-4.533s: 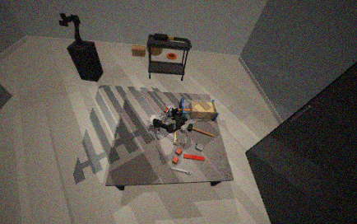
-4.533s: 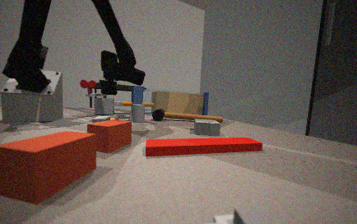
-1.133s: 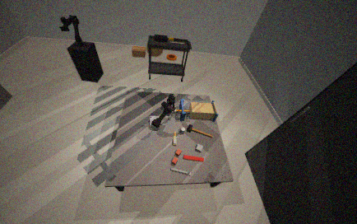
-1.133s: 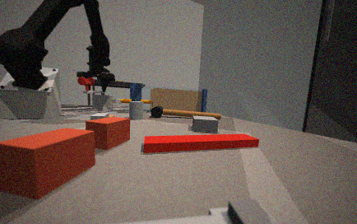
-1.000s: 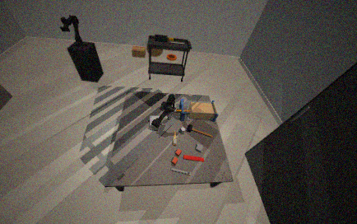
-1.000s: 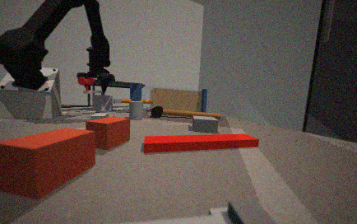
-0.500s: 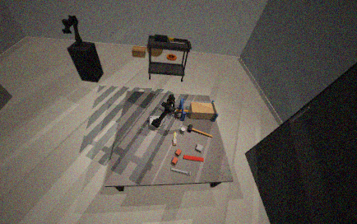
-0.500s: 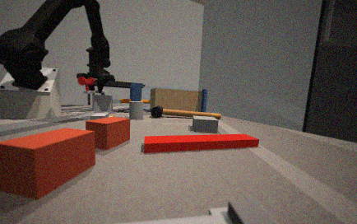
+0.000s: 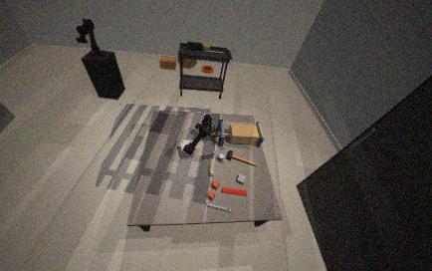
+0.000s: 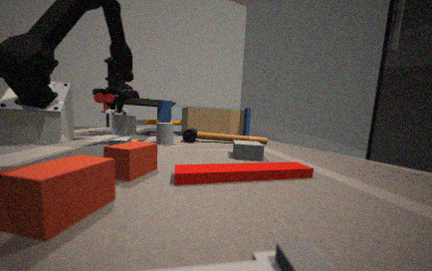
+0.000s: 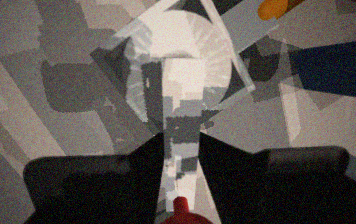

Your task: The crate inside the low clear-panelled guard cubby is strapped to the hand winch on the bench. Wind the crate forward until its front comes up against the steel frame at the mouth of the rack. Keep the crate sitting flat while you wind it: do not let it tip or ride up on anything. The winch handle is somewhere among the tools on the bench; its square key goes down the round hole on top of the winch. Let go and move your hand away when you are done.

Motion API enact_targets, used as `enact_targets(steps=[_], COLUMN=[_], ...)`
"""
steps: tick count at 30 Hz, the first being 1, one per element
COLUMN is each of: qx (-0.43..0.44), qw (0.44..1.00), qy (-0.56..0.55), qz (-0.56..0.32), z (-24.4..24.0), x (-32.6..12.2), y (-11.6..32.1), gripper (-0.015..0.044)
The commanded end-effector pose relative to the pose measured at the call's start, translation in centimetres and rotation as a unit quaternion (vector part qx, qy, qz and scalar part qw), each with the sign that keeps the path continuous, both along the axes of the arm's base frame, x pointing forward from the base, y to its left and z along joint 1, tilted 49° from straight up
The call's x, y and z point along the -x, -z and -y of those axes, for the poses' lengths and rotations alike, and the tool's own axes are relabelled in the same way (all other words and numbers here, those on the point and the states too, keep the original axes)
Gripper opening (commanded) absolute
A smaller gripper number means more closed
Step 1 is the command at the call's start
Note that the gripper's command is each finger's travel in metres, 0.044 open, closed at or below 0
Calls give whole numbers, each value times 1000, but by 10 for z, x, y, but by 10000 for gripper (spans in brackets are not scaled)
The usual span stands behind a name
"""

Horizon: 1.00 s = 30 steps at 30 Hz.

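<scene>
The winch [image 10: 125, 126] [image 11: 217, 52] stands near the arm's base. The handle's pale flat crank arm [image 11: 185, 75] lies across the top of the round drum, with its red knob [image 10: 104, 97] [image 11: 182, 218] out to one side; its square key is hidden. My gripper [image 10: 118, 108] [image 11: 179, 137] is shut on the crank arm, above the winch. The wooden crate [image 9: 245, 133] [image 10: 209, 120] looks flat in the cubby. A gap shows between its front and the blue upright [image 9: 221, 134] [image 10: 164, 112] at the rack's mouth. An orange strap [image 10: 150, 122] runs between winch and crate.
A mallet [image 9: 244, 159] [image 10: 229, 136], a white cylinder [image 9: 221, 157] [image 10: 164, 134], a grey block [image 9: 241, 178] [image 10: 248, 150], a red bar [image 9: 234, 191] [image 10: 244, 173], two orange blocks [image 9: 215, 184] [image 10: 130, 160] and a pale wrench [image 9: 219, 207] lie on the bench.
</scene>
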State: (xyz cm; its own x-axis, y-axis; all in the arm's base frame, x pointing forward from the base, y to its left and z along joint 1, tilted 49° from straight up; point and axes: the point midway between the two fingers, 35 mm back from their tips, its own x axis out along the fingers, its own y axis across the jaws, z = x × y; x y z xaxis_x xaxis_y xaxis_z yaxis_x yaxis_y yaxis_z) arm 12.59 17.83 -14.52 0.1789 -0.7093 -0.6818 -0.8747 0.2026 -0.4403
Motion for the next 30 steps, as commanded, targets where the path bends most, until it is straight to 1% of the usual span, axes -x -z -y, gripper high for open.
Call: enact_targets(steps=[1,7,16,27,30], qx=[0,8,48,39,33], qw=[1000,1000,999,999,999], qy=[0,3,17,15,35], qz=[0,-1,-3,0,19], z=[0,-2,-8,-7,-7], x=[0,0,-1,-1,1], y=[0,0,1,2,3], gripper=[0,0,0,0,0])
